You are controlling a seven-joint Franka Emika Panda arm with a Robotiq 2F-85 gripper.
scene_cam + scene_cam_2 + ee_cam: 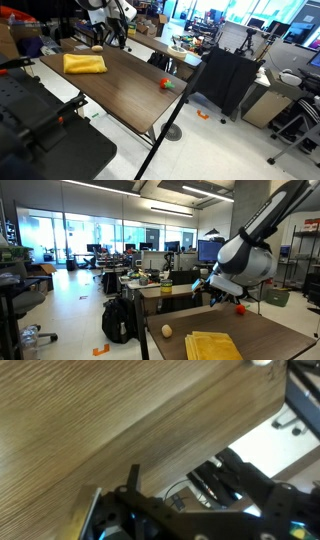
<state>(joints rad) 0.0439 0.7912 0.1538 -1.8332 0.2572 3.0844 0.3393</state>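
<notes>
Starting at the left of the counter (280, 330) in an exterior view: a small tan ball (167, 331) sits near the corner, close to the edge, on its own. Next over, a folded yellow cloth (213, 345) lies flat by the near edge, just apart from the ball. Above them I've got the hand (207, 285) hanging in the air over the far edge, touching nothing, with nothing in it that I can see. Its fingers stand wide open. Farther right, a red object (240, 308) rests by the far edge. Wrist view: wood grain, the counter's edge running diagonally, the hand's dark frame below.
</notes>
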